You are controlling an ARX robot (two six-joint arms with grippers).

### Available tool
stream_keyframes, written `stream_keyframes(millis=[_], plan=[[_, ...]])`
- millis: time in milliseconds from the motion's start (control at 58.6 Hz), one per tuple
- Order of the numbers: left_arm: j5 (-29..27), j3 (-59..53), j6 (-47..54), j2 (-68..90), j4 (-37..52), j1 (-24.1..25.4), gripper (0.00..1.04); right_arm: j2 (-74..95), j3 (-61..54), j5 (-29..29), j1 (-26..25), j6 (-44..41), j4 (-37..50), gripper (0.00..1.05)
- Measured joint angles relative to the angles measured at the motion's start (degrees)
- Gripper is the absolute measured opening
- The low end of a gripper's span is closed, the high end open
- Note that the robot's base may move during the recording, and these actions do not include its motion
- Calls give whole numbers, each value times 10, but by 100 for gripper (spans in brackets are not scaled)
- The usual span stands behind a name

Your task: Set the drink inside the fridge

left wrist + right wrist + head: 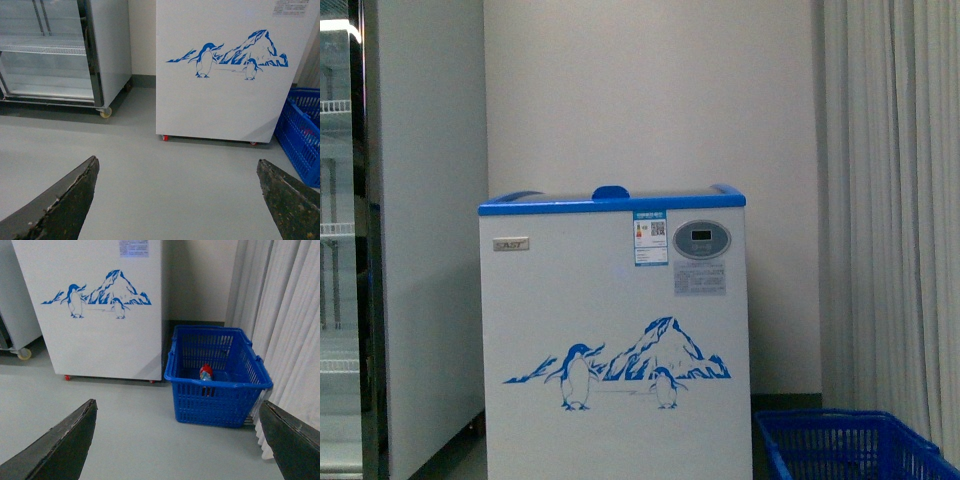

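The fridge (610, 340) is a white chest freezer with a blue rim, penguin-and-mountain art and an oval grey panel; it stands straight ahead, and its front also fills much of the left wrist view (225, 75) and right wrist view (95, 310). The drink (205, 373), with its red cap and red label, stands inside a blue plastic basket (220, 390) on the floor to the fridge's right. My left gripper (177, 167) is open over bare grey floor. My right gripper (177, 410) is open too, some way short of the basket. Neither arm shows in the front view.
A tall glass-door cabinet (50, 55) with white wire shelves stands on castors left of the fridge. White curtains (285, 305) hang on the right, close behind the basket (850, 445). Grey floor (175, 170) lies between me and the fridge.
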Motion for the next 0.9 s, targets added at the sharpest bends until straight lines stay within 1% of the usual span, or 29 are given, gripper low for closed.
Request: stream_keyframes(millis=[905], plan=[[0, 0, 0, 0, 0, 0, 97, 0, 0, 0, 0, 0, 0, 97]])
